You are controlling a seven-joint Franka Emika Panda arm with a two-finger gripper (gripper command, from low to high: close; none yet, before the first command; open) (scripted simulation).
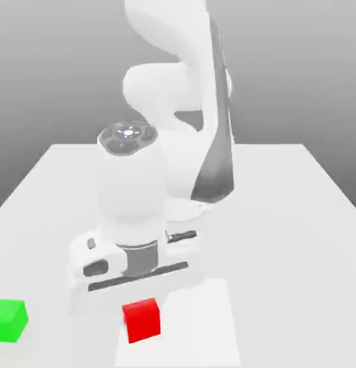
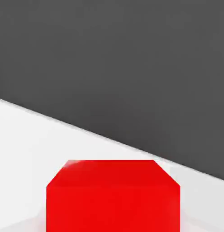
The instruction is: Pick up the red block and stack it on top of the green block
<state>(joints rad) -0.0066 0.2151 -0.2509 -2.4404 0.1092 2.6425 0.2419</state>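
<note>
The white arm [image 1: 188, 108] bends down over the white table [image 1: 281, 215], and its broad hand hangs low at the near edge, close above the table top. The red block [image 1: 142, 320] sits right under the hand, its upper part tucked against the hand's underside, near the front of the table and a little toward the exterior view's left of centre. The gripper [image 1: 141, 305] meets the block there, but the hand's body covers that spot, so I cannot tell whether it is spread, pressed together or pinching the block. Whether the block rests on the table or is lifted just off it I cannot tell either.

The green block [image 1: 9, 320] lies on the table well apart from the red one, far over at the exterior view's left and about as near to the front edge.

In the hand view the red block [image 2: 113, 197] looms very close, its top face and one side showing, with the pale table [image 2: 23, 149] around it and a dark grey backdrop beyond
</note>
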